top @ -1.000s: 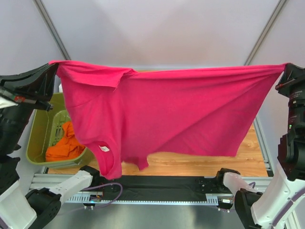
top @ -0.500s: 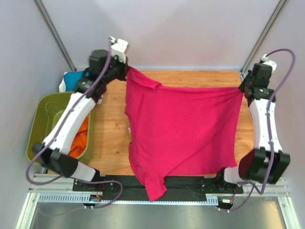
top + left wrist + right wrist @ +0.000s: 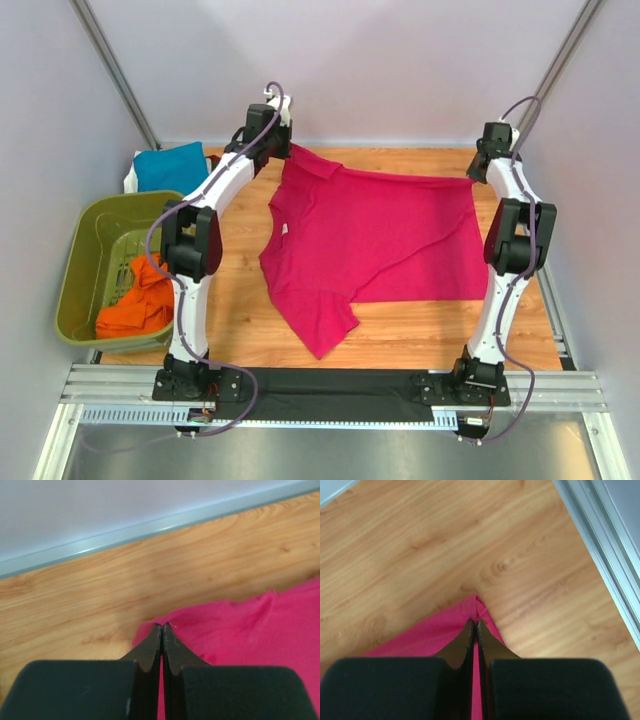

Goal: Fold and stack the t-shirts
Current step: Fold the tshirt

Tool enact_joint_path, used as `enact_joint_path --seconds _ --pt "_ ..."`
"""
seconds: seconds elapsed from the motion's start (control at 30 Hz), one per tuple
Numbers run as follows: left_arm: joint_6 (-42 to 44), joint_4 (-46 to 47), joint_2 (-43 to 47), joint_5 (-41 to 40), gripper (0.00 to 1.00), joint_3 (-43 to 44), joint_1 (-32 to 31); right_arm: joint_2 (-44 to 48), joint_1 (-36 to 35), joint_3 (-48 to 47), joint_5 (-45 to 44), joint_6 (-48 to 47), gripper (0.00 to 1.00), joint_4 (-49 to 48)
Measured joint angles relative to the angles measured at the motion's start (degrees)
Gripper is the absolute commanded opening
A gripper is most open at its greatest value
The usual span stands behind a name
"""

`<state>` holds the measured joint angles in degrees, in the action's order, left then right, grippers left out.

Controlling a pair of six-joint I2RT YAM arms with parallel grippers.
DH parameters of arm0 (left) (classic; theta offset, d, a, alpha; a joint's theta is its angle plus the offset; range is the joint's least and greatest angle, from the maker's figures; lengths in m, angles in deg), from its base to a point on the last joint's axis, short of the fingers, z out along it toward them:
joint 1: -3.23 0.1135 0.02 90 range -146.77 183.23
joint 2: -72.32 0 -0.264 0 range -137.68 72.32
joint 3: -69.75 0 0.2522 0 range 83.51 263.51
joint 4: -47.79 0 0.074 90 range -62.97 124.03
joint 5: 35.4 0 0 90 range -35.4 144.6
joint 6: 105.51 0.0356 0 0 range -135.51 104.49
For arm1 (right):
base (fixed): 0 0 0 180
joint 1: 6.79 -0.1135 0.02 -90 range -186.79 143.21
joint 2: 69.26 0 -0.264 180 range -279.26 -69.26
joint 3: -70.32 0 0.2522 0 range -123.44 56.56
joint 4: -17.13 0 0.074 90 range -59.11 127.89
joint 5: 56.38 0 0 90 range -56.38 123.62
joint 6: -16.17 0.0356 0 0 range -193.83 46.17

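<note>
Left gripper (image 3: 283, 150), past the olive basket (image 3: 75, 250) of orange t-shirts (image 3: 140, 305) and the teal t-shirt (image 3: 168, 165), is pinched tight on a far corner of the magenta t-shirt (image 3: 380, 235) spread across the table (image 3: 230, 270). Right gripper (image 3: 478, 172) clamps the opposite far corner.

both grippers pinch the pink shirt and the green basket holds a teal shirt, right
No: the top view shows the green basket holding orange shirts; the teal shirt lies beyond it. Left gripper and right gripper do pinch the pink shirt.
</note>
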<state>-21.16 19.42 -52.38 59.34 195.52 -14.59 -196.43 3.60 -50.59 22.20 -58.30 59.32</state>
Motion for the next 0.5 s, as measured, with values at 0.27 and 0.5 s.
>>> enact_joint_path --seconds 0.27,0.5 --pt "-4.5 4.6 -5.2 2.4 0.0 3.7 2.2 -3.9 -1.0 -6.2 -0.2 -0.8 0.0 -2.3" --pt "-8.4 6.1 -2.7 3.5 0.0 -1.1 1.7 -3.9 -0.9 -6.6 -1.1 -1.1 0.0 -3.5"
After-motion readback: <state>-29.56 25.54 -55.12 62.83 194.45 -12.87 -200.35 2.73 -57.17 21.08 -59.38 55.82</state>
